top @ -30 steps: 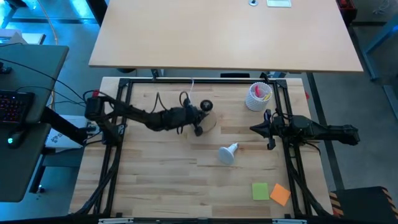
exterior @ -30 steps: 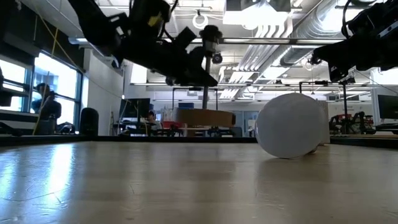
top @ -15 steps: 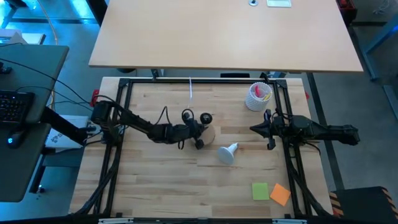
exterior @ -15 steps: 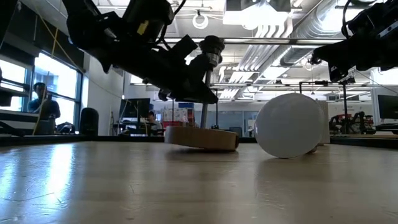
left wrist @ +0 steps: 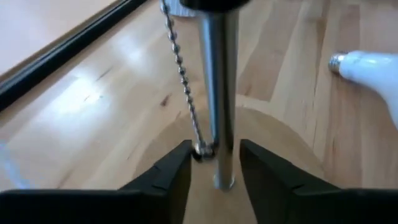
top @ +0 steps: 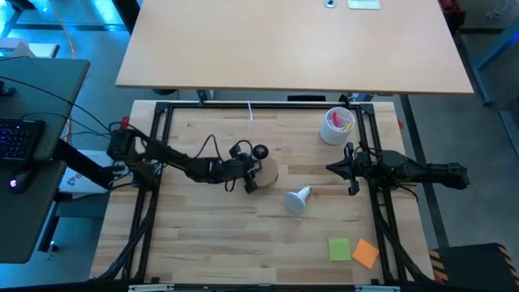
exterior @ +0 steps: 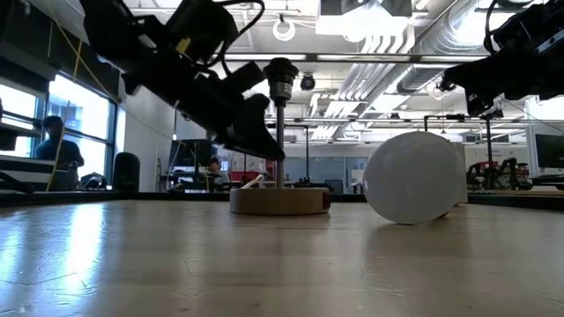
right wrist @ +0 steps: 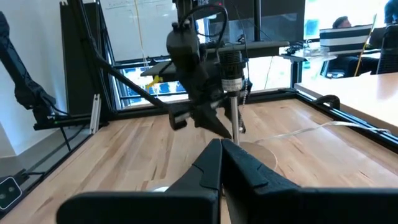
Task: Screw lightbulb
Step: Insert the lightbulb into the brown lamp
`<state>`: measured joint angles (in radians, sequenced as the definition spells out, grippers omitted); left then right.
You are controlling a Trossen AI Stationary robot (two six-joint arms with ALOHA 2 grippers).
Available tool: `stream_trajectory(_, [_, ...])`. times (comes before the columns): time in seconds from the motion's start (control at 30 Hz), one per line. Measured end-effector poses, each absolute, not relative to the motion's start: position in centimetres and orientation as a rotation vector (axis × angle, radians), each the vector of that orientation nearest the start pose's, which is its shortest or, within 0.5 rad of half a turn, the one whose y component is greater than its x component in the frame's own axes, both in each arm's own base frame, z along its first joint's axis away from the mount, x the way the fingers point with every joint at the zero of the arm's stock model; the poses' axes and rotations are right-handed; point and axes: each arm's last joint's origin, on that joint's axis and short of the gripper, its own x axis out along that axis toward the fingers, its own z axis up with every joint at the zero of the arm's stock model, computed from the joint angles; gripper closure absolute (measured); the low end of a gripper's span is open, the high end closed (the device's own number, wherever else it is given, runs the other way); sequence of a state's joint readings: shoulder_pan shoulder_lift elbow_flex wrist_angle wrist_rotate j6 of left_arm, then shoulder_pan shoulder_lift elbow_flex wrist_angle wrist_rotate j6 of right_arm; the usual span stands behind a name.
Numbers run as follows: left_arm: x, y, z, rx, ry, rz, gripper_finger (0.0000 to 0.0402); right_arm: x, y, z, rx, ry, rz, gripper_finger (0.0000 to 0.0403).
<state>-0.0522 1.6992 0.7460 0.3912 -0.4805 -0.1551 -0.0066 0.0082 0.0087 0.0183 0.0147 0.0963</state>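
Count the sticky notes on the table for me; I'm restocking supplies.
2, both lying side by side near the table's front right corner: a green sticky note and an orange sticky note just right of it. None seems hidden.

A round wooden stand [top: 266,170] with an upright metal post [exterior: 280,132] and black socket [top: 261,152] sits flat mid-worktop [top: 211,235]. A white cup [top: 336,126] stands at the far right corner. Green [top: 339,249] and orange [top: 366,254] sticky notes lie near the front right.
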Motion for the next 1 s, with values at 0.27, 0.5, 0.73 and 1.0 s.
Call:
stream_trajectory(0.27, [29.3, -1.4, 19.9, -0.017, 0.533, 0.402, 0.0197, 9.8, -0.1, 16.7, 0.096, -0.017, -0.021, 0.0402])
stream_trajectory(0.5, [26.9, -5.1, 22.0, -0.001, 0.501, 0.366, 0.0197, 9.8, -0.1, 16.7, 0.096, -0.015, -0.020, 0.0402])
stream_trajectory(0.73, [25.9, -10.5, 19.8, -0.029, 0.230, 0.324, 0.0198, 9.8, -0.1, 16.7, 0.096, -0.016, -0.021, 0.0402])
stream_trajectory(1.0, [29.4, -14.8, 15.9, 0.012, 0.189, 0.306, 0.0198, 9.8, -0.1, 16.7, 0.096, -0.015, -0.021, 0.0402])
